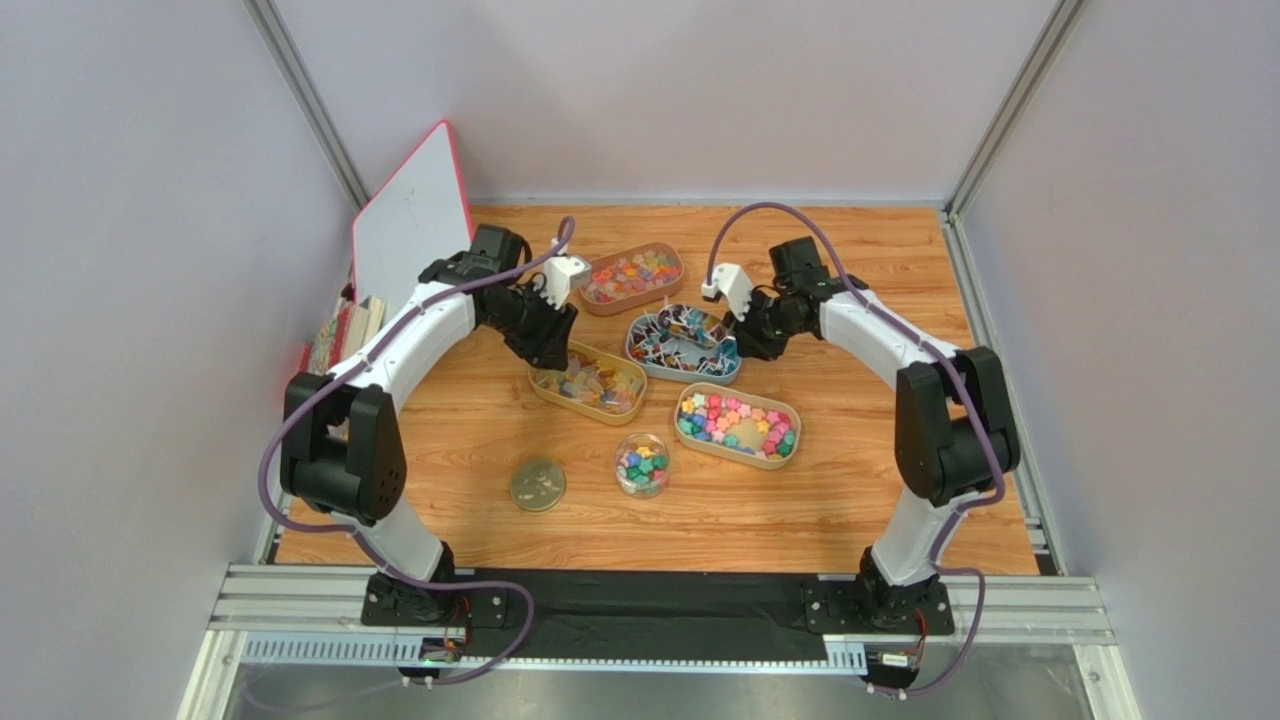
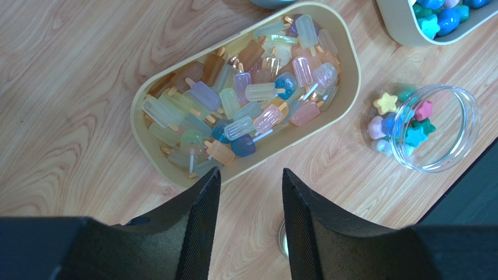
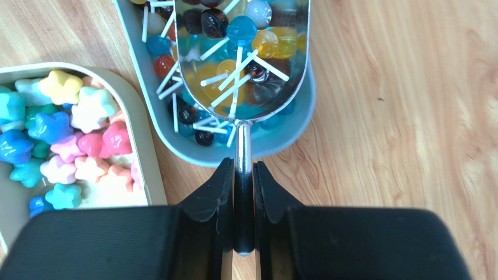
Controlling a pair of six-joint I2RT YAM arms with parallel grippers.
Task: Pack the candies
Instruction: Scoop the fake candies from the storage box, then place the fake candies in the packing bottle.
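My right gripper [image 3: 244, 167] is shut on the handle of a metal scoop [image 3: 242, 64]. The scoop holds round lollipop candies [image 3: 241, 29] over the grey tray [image 3: 280, 137]. In the top view this gripper [image 1: 747, 333] is at that tray's [image 1: 684, 365] right end. My left gripper [image 2: 251, 178] is open and empty, just above the near rim of a tan tray [image 2: 350, 87] of popsicle-shaped candies [image 2: 245, 93]. In the top view it [image 1: 549, 353] hangs over that tray's [image 1: 589, 381] left end. Star-shaped candies [image 3: 58, 134] fill another tan tray [image 1: 736, 425].
A clear round jar [image 2: 435, 125] with a few star candies stands on the table [image 1: 642, 464]. Its lid [image 1: 537, 485] lies to its left. A tray of red-orange candies [image 1: 633, 278] sits at the back. A white board [image 1: 409, 225] leans at the back left.
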